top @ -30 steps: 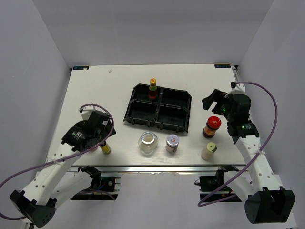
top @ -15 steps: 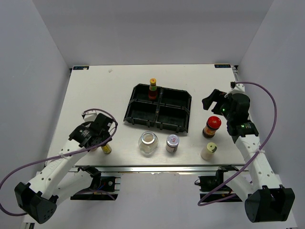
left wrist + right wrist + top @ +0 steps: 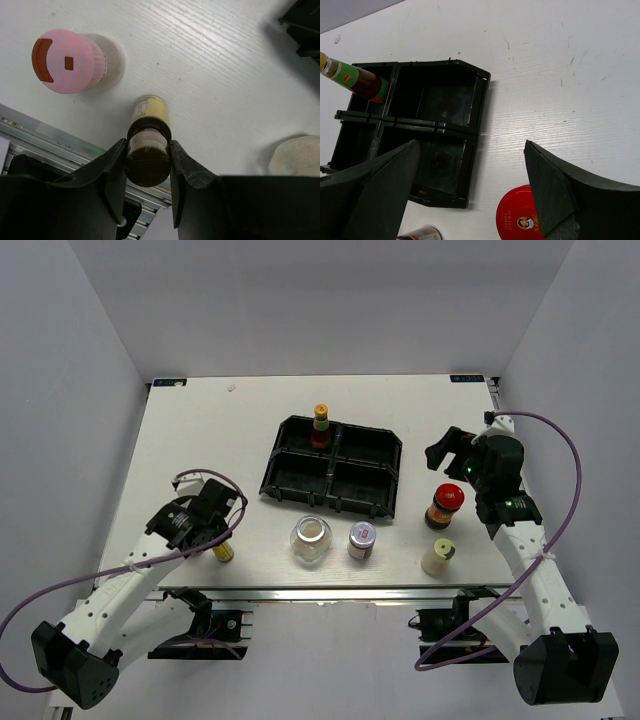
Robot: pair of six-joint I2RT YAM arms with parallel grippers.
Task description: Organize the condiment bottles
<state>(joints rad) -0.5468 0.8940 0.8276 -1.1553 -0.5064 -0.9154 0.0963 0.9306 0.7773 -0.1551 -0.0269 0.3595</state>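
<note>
So far only one of the seven looks put away: the green-labelled slim bottle (image 3: 321, 426) stands in the 11 o'clock compartment of the black tray (image 3: 330, 504). I can see no bottle in the other three compartments. Six are left out on the table (image 3: 200, 430).

The clear glass jar (image 3: 311, 539) and the silver-lidded jar (image 3: 361, 539) sit side by side at 6 o'clock of the tray. The red-lidded jar (image 3: 445, 503) is at 4 o'clock, with the cream bottle (image 3: 437, 556) at 6 o'clock of it. At 8 o'clock of the tray, near the table's front edge, the left gripper (image 3: 216, 538) is closed on the yellow-banded slim bottle (image 3: 224, 553), so I judge this one is next to go. The right gripper (image 3: 447, 452) hangs at 12 o'clock of the red-lidded jar, spread wide and holding nothing.

The left wrist camera adds what the overhead one lacks. It shows both fingers (image 3: 112, 165) pressed against the bottle's dark body. It also shows the pink-capped bottle (image 3: 69, 61) at 10 o'clock of that bottle, which the arm hides from above. Whether the gripped bottle is upright or tilted I cannot tell. The right wrist camera shows the gap between its fingers with nothing in it, the red lid just beneath.
</note>
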